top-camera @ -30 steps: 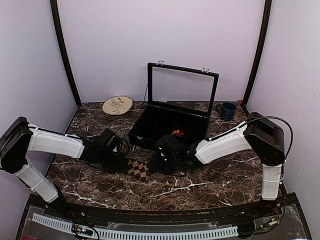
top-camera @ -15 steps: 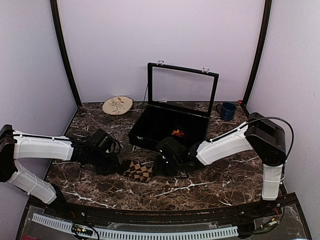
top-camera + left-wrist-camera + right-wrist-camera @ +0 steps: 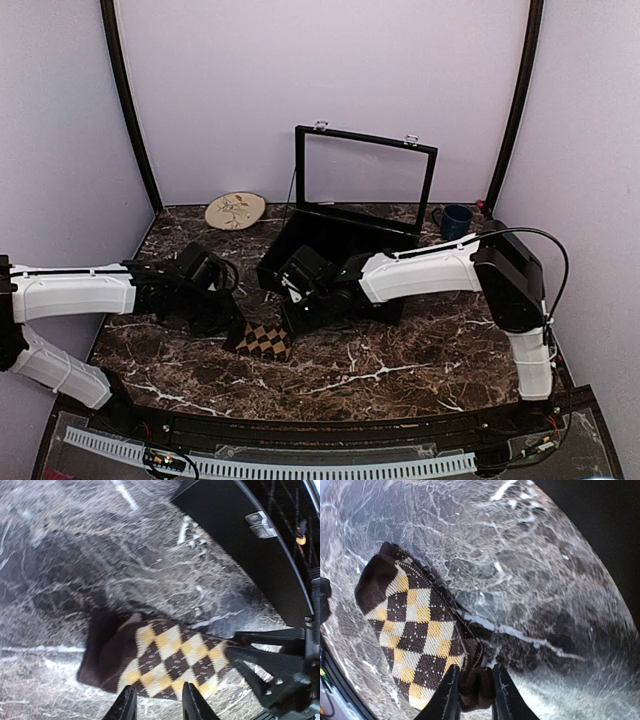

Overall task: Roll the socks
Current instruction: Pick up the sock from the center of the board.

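Tan argyle sock [image 3: 263, 340] beside black case [image 3: 335, 238], right tool [image 3: 475, 670] clamping it, left tool [image 3: 159, 689] apart

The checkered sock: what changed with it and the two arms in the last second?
The right gripper moved left along the case and now pinches the dark end of the sock. The left gripper drew back leftward, jaws open at the sock's edge. The sock slid slightly left. Case, plate and mug stayed put.
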`<state>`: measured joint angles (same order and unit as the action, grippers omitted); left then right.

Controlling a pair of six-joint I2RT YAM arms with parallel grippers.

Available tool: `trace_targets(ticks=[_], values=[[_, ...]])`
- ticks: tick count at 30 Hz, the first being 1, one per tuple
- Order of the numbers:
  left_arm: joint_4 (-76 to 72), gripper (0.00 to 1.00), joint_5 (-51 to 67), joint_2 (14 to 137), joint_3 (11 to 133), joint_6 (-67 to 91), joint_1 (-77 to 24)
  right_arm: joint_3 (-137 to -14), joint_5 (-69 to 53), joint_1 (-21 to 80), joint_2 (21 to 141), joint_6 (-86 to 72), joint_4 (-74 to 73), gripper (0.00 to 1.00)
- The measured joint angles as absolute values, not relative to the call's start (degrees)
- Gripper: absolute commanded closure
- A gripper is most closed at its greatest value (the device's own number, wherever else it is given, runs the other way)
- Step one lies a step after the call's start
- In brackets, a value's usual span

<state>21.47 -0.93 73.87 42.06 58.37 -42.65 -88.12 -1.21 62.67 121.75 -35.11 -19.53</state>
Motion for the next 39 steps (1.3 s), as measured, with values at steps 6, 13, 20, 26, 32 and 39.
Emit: trace_targets(ticks=[6,13,20,26,32,39], values=[[18.92,0.74,0.08,76.05,42.48,55.61,-42.65,-94.08,-1.17,62.67,124.73,-27.88,-25.41,0.76],[14.68,0.87,2.42,79.99,40.80,52.34,-42.83,-95.24,0.23,62.67,125.16,-25.61,-27.44,0.69],[14.44,0.93,2.55,83.59,39.07,50.98,-42.98,-95.18,1.78,62.67,125.14,-26.28,-27.29,0.58],[13.87,0.93,2.26,83.81,38.13,51.66,-42.98,-91.33,2.96,62.67,122.93,-29.10,-25.71,0.50],[13.30,0.94,2.13,83.70,37.65,53.87,-42.98,-83.64,3.49,62.74,117.03,-34.81,-21.80,0.40],[11.35,0.94,2.31,82.91,36.14,57.17,-42.98,-70.28,2.50,63.86,108.95,-44.47,-10.79,0.37]])
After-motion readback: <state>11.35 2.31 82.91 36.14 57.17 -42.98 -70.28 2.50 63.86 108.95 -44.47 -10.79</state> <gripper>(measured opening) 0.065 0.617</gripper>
